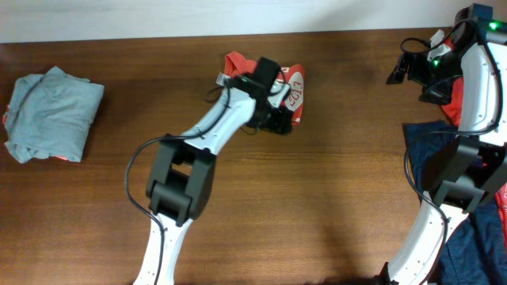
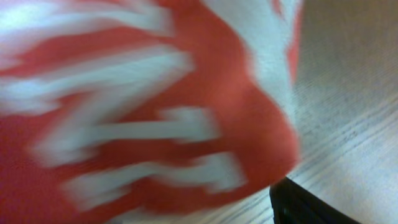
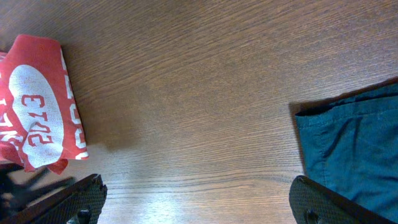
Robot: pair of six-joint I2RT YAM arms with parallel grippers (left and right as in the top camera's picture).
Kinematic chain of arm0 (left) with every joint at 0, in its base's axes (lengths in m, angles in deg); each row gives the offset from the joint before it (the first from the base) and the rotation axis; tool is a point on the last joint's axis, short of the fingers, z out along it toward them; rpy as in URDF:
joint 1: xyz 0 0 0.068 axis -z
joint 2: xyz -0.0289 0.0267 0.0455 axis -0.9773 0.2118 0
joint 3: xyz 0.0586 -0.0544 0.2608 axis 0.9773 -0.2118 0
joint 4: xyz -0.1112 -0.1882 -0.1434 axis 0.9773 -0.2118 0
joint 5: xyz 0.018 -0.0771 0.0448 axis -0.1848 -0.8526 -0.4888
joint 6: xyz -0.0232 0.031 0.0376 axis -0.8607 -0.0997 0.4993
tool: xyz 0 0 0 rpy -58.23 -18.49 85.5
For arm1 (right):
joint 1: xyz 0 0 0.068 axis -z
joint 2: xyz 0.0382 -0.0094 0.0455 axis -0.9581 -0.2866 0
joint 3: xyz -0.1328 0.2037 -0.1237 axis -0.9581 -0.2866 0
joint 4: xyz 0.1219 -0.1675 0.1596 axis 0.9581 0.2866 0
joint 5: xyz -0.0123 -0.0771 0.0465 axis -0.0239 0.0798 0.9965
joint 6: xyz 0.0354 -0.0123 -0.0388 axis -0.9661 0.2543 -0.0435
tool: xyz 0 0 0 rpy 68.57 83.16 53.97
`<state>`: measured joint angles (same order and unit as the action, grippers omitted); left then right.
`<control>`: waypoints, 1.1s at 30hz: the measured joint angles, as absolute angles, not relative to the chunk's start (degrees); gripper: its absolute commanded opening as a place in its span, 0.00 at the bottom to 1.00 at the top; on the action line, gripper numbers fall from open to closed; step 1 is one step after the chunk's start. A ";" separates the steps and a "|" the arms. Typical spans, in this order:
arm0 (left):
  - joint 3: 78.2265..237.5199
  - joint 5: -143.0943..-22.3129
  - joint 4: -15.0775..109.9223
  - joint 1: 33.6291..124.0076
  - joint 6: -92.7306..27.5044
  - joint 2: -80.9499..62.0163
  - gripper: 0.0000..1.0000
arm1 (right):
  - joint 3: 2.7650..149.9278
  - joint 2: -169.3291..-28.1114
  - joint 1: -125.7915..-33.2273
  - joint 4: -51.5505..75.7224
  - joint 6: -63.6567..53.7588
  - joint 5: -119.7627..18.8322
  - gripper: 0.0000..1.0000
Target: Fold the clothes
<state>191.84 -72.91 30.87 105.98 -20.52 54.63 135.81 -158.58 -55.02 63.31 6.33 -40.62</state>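
The orange-red T-shirt [image 1: 291, 89] with white lettering lies bunched at the back middle of the table. My left gripper [image 1: 275, 119] is down on its front edge. In the left wrist view the blurred shirt [image 2: 143, 112] fills the left and middle of the frame. Only one dark finger [image 2: 305, 205] shows, far out at the lower right, so the jaws look spread. The other finger is hidden by fabric. My right gripper [image 1: 405, 70] hovers at the back right, wide open and empty [image 3: 196, 199]. It sees the shirt [image 3: 37, 106] to its left and a navy garment [image 3: 351, 149] to its right.
A folded pale grey-green garment [image 1: 51, 115] lies at the far left with red fabric [image 1: 6, 119] peeking from under it. The navy garment [image 1: 432, 154] and another red garment [image 1: 453, 104] lie at the right edge by the right arm.
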 measured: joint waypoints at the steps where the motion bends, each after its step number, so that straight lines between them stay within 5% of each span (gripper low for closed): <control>1: 193.94 -72.93 28.20 104.45 -20.52 54.63 0.73 | 135.81 -158.58 -55.02 63.29 6.37 -40.64 0.99; 8: 202.22 -73.13 20.66 95.90 -16.93 51.44 0.74 | 135.81 -158.58 -55.02 63.07 6.59 -40.64 0.99; 15: 204.30 -76.87 22.58 92.95 -10.05 46.69 0.99 | 135.81 -158.58 -55.02 63.13 6.61 -40.64 0.99; 24: 204.34 -87.21 28.09 80.42 -6.96 52.75 0.99 | 135.81 -158.58 -55.02 63.31 6.64 -40.64 0.99; 33: 204.30 -95.14 30.19 80.86 -6.72 62.08 0.99 | 135.81 -158.58 -55.02 63.31 6.61 -40.64 0.99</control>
<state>204.30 -95.14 30.19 80.86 -6.72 62.08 135.81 -158.58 -55.02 63.31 6.61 -40.64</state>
